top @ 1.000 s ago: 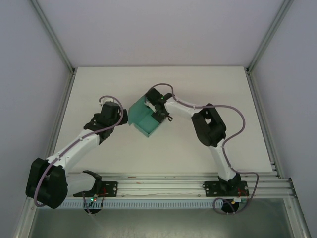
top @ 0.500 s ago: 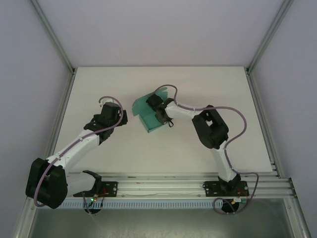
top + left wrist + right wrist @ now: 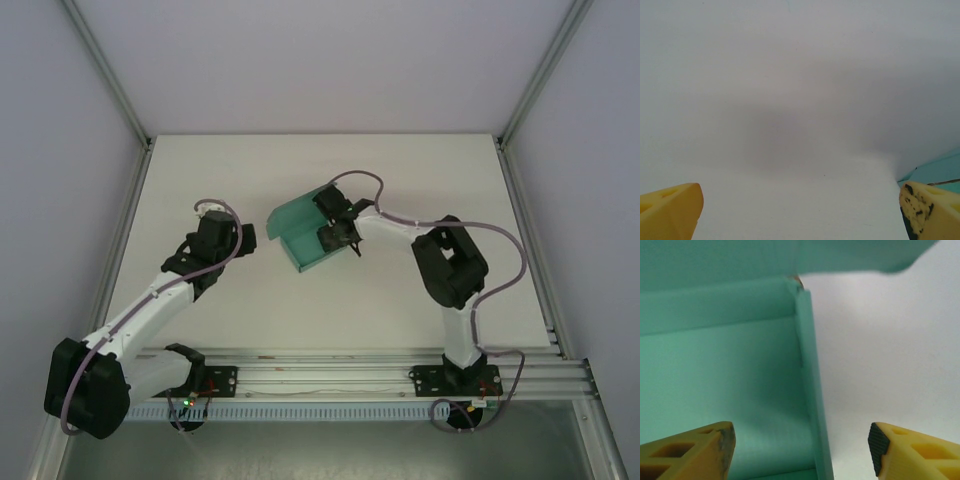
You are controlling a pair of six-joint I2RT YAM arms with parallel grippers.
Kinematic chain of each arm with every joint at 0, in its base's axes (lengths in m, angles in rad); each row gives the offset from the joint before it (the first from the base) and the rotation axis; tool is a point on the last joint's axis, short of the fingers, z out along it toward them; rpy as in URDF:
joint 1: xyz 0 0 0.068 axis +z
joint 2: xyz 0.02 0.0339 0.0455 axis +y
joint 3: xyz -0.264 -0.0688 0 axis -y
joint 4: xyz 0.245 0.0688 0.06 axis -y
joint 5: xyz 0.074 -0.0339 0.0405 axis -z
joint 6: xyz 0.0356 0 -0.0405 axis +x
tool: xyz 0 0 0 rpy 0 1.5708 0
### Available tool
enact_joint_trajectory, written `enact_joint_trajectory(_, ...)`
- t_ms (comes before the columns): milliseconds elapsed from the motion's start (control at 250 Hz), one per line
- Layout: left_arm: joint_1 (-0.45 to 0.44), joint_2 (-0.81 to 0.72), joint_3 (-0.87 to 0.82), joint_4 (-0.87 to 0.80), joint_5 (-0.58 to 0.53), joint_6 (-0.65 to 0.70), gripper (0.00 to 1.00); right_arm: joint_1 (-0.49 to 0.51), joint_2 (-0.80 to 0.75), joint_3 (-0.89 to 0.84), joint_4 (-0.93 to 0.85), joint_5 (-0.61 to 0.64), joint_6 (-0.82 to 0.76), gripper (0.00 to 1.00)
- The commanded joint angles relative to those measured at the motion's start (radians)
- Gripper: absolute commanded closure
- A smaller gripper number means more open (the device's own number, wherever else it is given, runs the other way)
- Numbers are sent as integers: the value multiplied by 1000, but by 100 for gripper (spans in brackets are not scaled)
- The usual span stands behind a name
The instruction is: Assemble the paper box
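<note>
Presently, your table [image 3: 430,170] carries the paper box [image 3: 298,238] near its middle. The box is half formed: base flat, side walls up, lid flap raised at the far-left side. The right gripper [image 3: 800,450] hangs over the box's right wall [image 3: 810,390] with jaws wide, straddling it and holding nothing. I judge it well placed to pinch or press that wall. The left gripper [image 3: 247,236] sits just left of the box, apart from it, likewise spread wide and empty. Bare table lies all round, with every edge well away.
</note>
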Motion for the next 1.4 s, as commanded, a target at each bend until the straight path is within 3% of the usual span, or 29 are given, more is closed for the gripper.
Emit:
enact_joint_trajectory(0, 9, -11, -15, 18, 9, 13, 0, -4, -28, 4, 42, 3, 12, 27)
enact_joint_trajectory(224, 9, -3, -14, 14, 17, 17, 0, -26, -10, 33, 23, 85, -8, 27)
enact_joint_trajectory(368, 9, -17, -11, 11, 47, 40, 0, -48, -95, -48, 144, 72, -139, 16)
enact_joint_trajectory(436, 9, -28, -15, 14, 70, 59, 0, -87, -135, -71, 178, 7, -215, 12)
enact_joint_trajectory(544, 10, -40, -37, 64, 201, 137, 0, -162, -159, -56, 142, -229, -359, 8)
enact_joint_trajectory(616, 9, -42, -47, 90, 337, 202, 0, -191, -150, -22, 107, -291, -455, 6)
enact_joint_trajectory(724, 8, -30, -67, 160, 545, 303, 0, -212, -140, 26, 72, -284, -483, 3)
enact_joint_trajectory(867, 9, 71, 5, 184, 558, 351, 1, -225, -172, -12, 129, -286, -422, 0)
enact_joint_trajectory(971, 11, 173, 71, 163, 566, 427, 10, -231, -218, -68, 171, -281, -378, 0)
enact_joint_trajectory(1099, 16, 300, 179, 99, 574, 512, 30, -234, -283, -135, 185, -267, -347, 0)
enact_joint_trajectory(1127, 24, 322, 195, 100, 573, 520, 38, -234, -299, -151, 185, -265, -340, 0)
enact_joint_trajectory(1179, 39, 357, 218, 92, 603, 553, 64, -234, -331, -185, 189, -270, -345, 0)
enact_joint_trajectory(1239, 53, 389, 244, 83, 647, 589, 80, -235, -364, -230, 213, -264, -356, 0)
enact_joint_trajectory(1355, 62, 440, 299, 45, 702, 689, 100, -240, -409, -277, 197, -245, -357, 0)
enact_joint_trajectory(1395, 64, 454, 320, 28, 713, 720, 100, -240, -421, -286, 187, -243, -357, 0)
